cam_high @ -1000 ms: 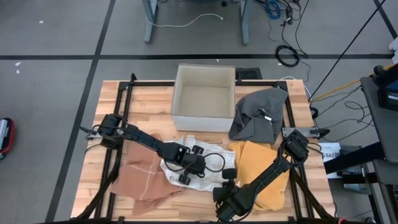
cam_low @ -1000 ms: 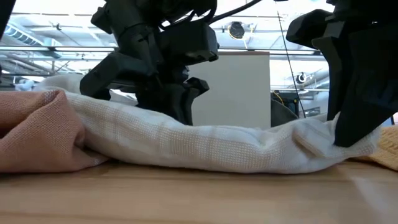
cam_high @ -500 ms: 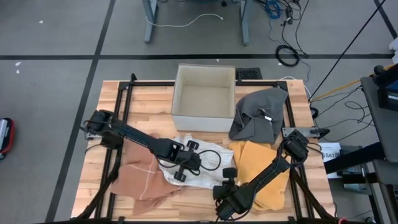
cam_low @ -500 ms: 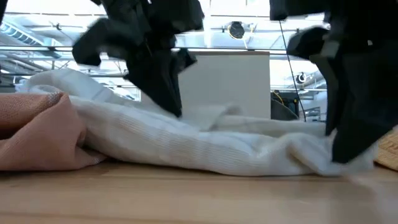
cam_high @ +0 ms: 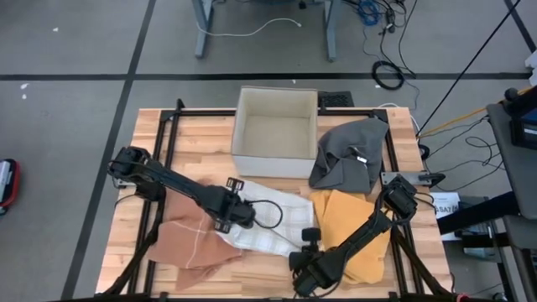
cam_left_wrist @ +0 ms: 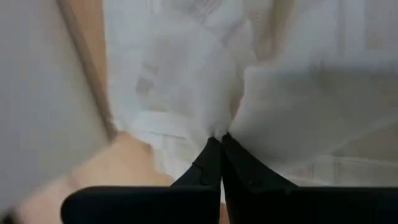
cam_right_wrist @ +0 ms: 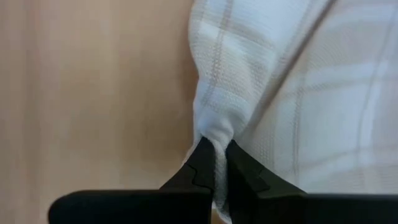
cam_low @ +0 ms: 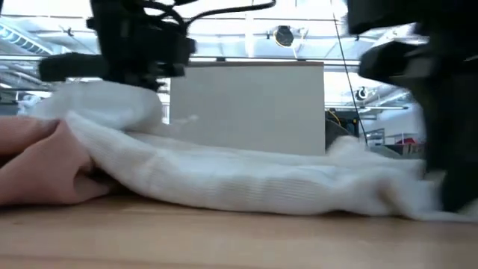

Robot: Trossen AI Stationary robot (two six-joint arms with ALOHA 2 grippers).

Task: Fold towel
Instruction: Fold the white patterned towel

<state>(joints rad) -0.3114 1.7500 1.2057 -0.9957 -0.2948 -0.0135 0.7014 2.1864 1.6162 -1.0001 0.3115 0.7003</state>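
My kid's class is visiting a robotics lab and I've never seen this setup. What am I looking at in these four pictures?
Two dark robot arms work at a wooden table. One picture looks straight down from above, one looks level across the tabletop, and two come from cameras on the arms' wrists. Each arm ends in a two-fingered hand. The left hand and the right hand are both shut on the white towel, each pinching a bit of cloth. Also on the table: an open white box, a grey cloth, a yellow cloth and a pinkish-brown cloth.
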